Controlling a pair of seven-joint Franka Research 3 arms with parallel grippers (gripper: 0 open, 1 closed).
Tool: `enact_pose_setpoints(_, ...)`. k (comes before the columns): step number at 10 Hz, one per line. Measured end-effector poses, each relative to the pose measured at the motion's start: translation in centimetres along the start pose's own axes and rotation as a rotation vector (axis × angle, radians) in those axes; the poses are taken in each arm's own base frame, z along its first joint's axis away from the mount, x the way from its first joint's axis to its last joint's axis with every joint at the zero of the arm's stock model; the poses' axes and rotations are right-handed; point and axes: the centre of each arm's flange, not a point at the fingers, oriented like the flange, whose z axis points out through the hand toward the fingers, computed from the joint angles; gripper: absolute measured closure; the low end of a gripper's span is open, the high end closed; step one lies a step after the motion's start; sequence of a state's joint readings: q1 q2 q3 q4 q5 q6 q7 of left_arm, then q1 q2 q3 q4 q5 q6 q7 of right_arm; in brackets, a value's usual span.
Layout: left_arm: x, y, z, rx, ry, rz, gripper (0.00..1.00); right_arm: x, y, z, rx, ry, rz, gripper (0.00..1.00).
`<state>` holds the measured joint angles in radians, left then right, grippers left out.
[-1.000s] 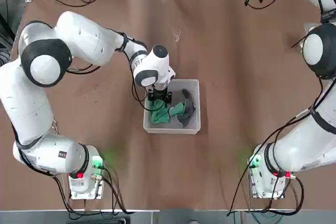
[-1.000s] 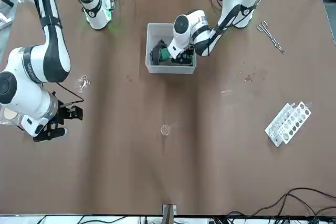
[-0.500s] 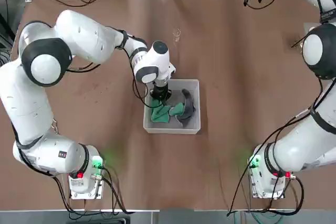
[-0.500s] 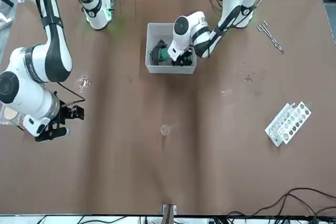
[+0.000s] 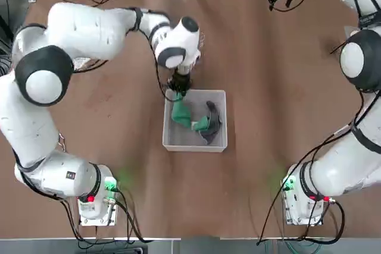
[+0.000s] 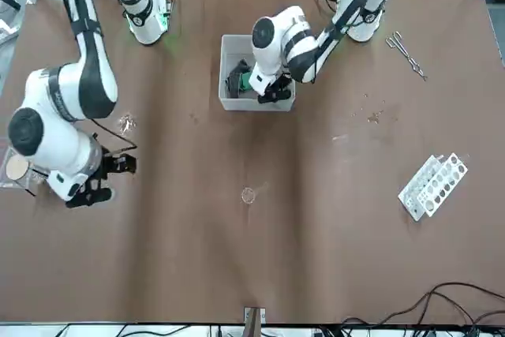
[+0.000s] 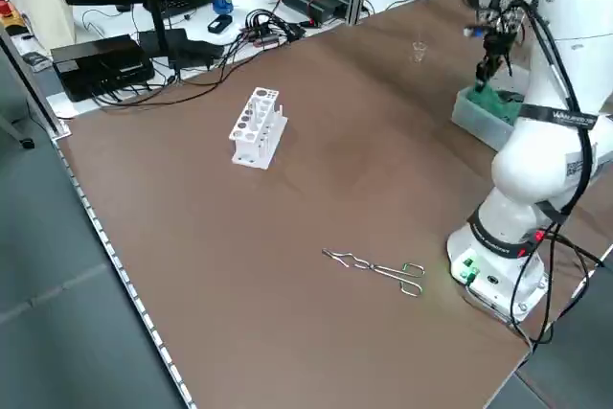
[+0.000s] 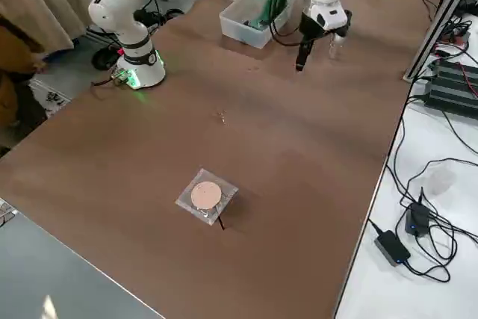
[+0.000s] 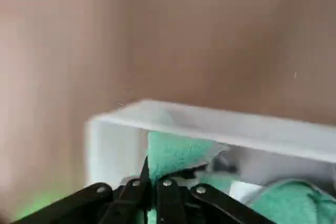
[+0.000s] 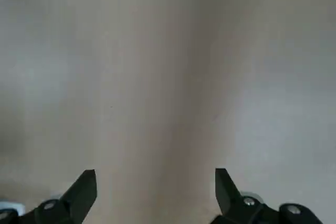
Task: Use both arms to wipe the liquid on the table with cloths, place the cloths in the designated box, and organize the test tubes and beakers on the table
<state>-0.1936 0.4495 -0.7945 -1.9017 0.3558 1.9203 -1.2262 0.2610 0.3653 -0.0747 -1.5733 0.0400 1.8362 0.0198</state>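
- Toward the left side of the worktop (image 5: 256, 176), ring-handled forceps (image 7: 374, 269) lie flat, out in front of the left arm's base.
- Farther from the robot on that same side stands a white test-tube rack (image 7: 257, 129) with rows of round holes; the left arm passes above it in the top view.
- Nearer the middle, a few small glistening spots (image 6: 375, 117) dot the brown surface.
- Over the left part of the pale, low-walled plastic bin (image 5: 195, 147), the left pincer (image 9: 151, 182) points down, closed tight on a green cloth (image 5: 180, 111), which hangs down into the bin.
- To the right, inside the same bin, lies a second cloth (image 5: 211, 124), green and dark grey, crumpled on the floor of it.
- Beyond the bin, on the side away from the robot, is a small clear vessel (image 6: 248, 195).
- Right of the bin, a clear, shiny patch (image 6: 126, 125) shows; it could be liquid or film, the view being too poor to settle it.
- Near the far right, the right pincer (image 10: 156, 177) is spread wide and empty, above the worktop.
- Farther right, a round pinkish disc (image 8: 206, 195) rests on a square clear packet (image 8: 196, 210).
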Motion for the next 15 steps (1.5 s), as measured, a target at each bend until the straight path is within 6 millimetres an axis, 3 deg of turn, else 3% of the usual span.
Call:
enact_pose_setpoints(2, 2.0, -1.8, -4.7, 0.051, -0.002, -0.018, 0.96, -2.5, -8.7, -1.8, -0.004, 0.004, 0.040, 0.00)
enact_pose_setpoints(4, 5.2, -5.0, -7.2, 0.036, -0.022, -0.019, 0.96, -7.0, -17.0, -2.1, 0.005, 0.044, 0.096, 0.00)
enact_pose_setpoints(5, 7.7, -7.9, -8.0, 0.012, -0.042, -0.018, 0.96, -9.3, -19.6, -1.0, 0.022, 0.084, 0.106, 0.00)
enact_pose_setpoints(8, 15.2, -19.8, -9.7, -0.053, -0.081, -0.026, 0.96, -16.3, -24.4, 6.1, 0.077, 0.162, 0.184, 0.00)
enact_pose_setpoints(9, 16.6, -22.8, -8.8, -0.054, -0.099, -0.042, 0.96, -18.9, -27.4, 7.6, 0.084, 0.162, 0.208, 0.00)
enact_pose_setpoints(10, 17.6, -24.2, -6.6, -0.052, -0.116, -0.060, 0.96, -21.2, -30.2, 8.9, 0.080, 0.148, 0.226, 0.00)
enact_pose_setpoints(12, 18.1, -24.7, -0.4, -0.065, -0.122, -0.082, 0.96, -23.7, -33.2, 11.9, 0.051, 0.116, 0.269, 0.00)
enact_pose_setpoints(15, 17.0, -24.3, 8.3, -0.057, -0.193, -0.083, 0.96, -26.1, -37.3, 20.0, 0.033, 0.112, 0.349, 0.00)
